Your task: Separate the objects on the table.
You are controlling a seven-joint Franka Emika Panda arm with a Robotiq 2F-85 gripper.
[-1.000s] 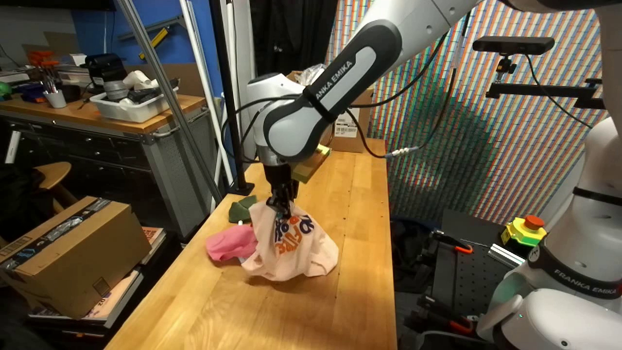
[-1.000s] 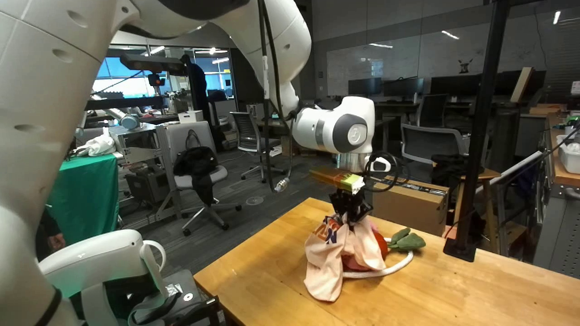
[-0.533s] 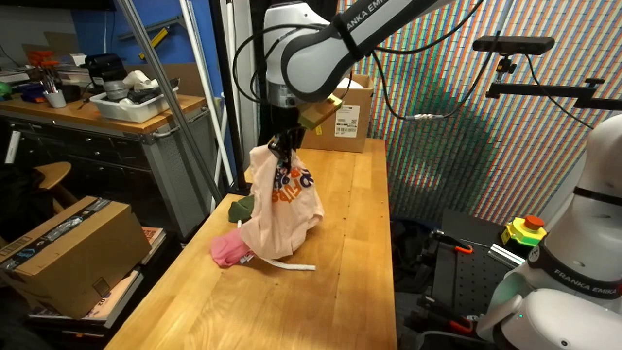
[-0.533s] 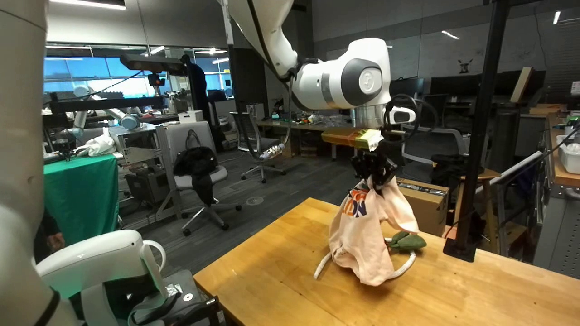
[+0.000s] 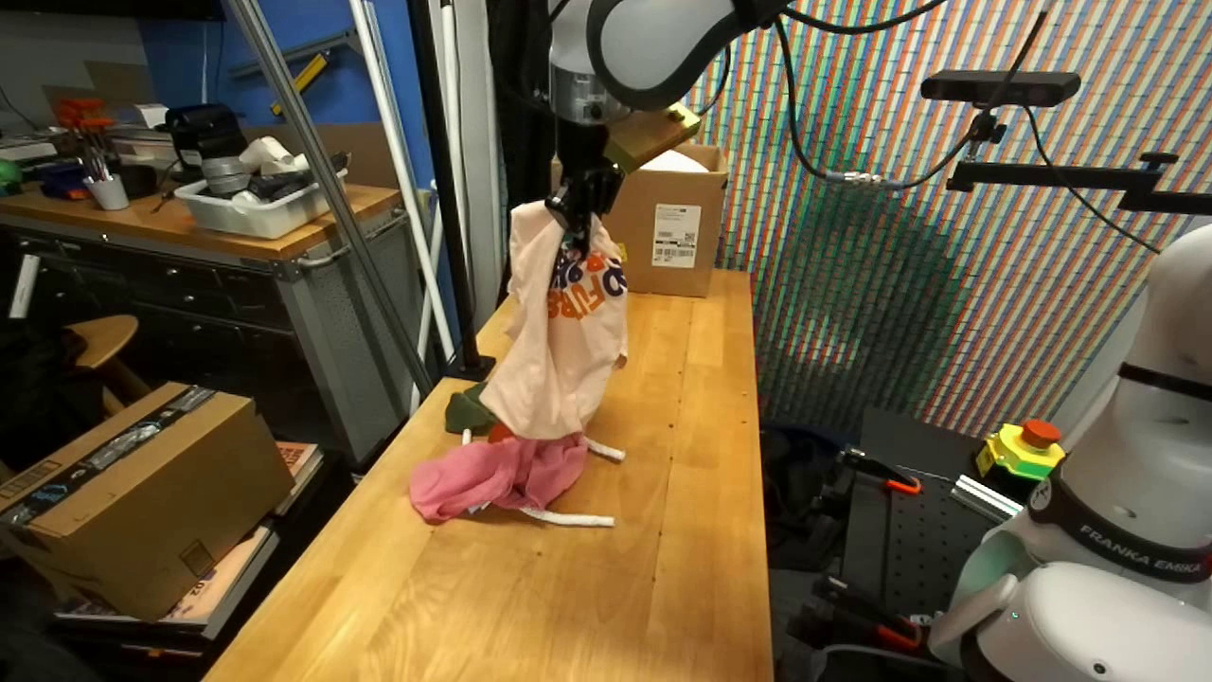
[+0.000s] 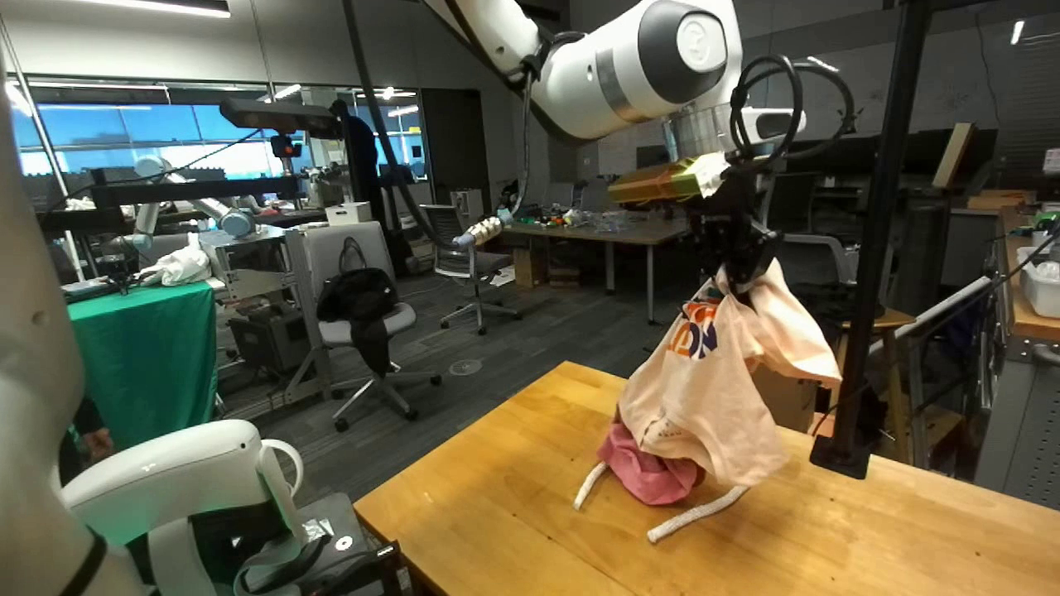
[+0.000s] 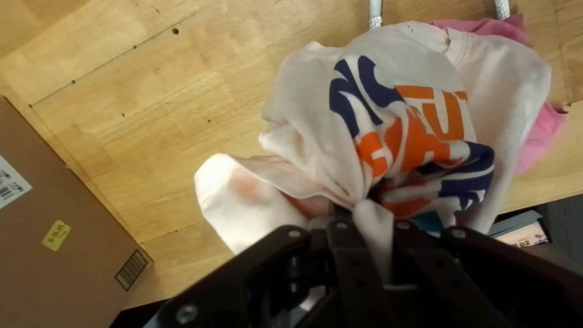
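- While the pincer [image 7: 372,223] clamps a bunched fold of the printed cloth [image 5: 559,374], the rest hangs below in loose creases, over the tabletop [image 5: 606,606].
- Jaws narrow, just fabric between them: in the wrist view the pale fold runs up the gap.
- Printed cloth: pale pinkish white, navy and orange lettering. Hem hangs low; can't tell if it touches anything underneath.
- Pink cloth [image 5: 497,475]: crumpled on the tabletop below that hem, partly screened by it in both exterior views; edges peek out past the printed cloth in the wrist view.
- White cord [image 5: 576,519]: on the tabletop, two ends sticking out past the pink cloth in both exterior views. Middle hidden, so can't tell if it's one piece.
- Green item [image 5: 465,411]: on the tabletop near the edge and near the foot of the black post [image 6: 878,248], partly behind the hem in an exterior view.
- Red item [image 5: 500,433]: small patch showing between hem and pink cloth, mostly hidden.
- Cardboard box [image 5: 674,248]: stands at the far end of the tabletop, beyond the printed cloth in an exterior view; also shows in the wrist view.
- Yellowish block [image 5: 653,139]: just above the pincer.
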